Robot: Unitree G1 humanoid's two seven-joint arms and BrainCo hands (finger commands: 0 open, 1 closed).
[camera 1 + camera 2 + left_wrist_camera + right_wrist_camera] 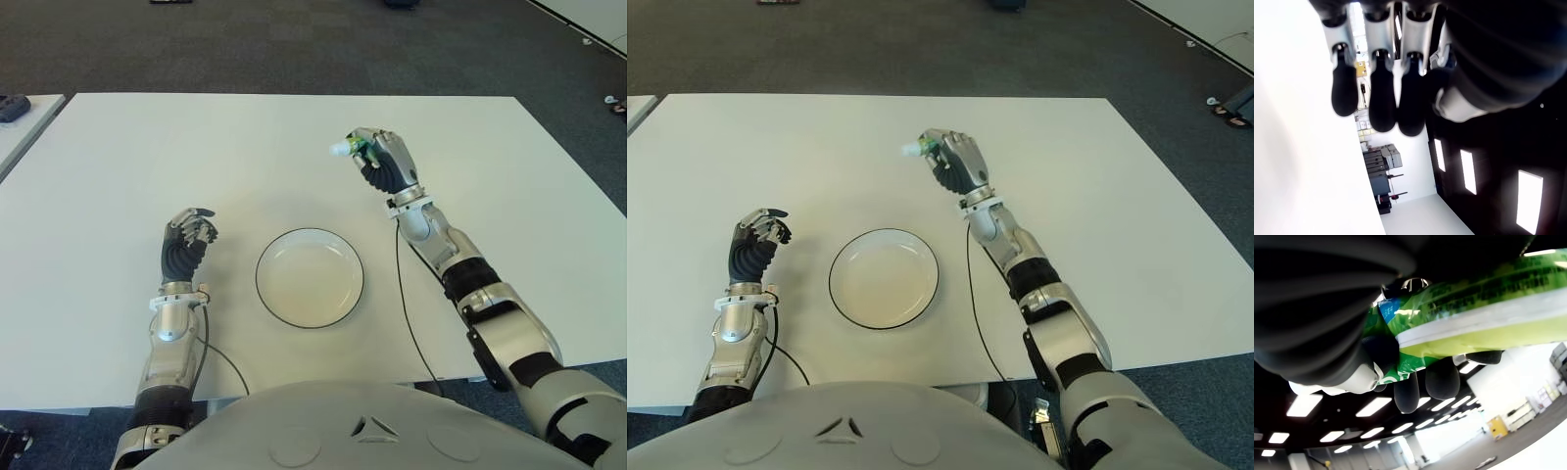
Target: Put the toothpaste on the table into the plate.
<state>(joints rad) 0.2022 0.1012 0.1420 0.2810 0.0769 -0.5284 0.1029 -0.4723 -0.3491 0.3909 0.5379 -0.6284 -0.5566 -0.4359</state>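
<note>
While the tube's up in the air, carry it over the plate.

L to R: left hand (188,238) idle, fingers curled, holding nothing, left of the plate (277,308). Right hand (384,160) is beyond the plate & to its right, wrapped tight on the toothpaste (349,149), white cap poking left, prob. clear of the table (118,157). Best bring it back over the plate centre, lower, then let go.

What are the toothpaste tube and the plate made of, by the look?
Toothpaste, held in the right hand: likely soft plastic or laminate film, glossy; the green printed skin creases and catches ceiling-light glare. Its cap end looks white, probably hard plastic. Plate: probably glazed ceramic or enamel, smooth cream with a thin dark rim line; cannot tell which.
</note>
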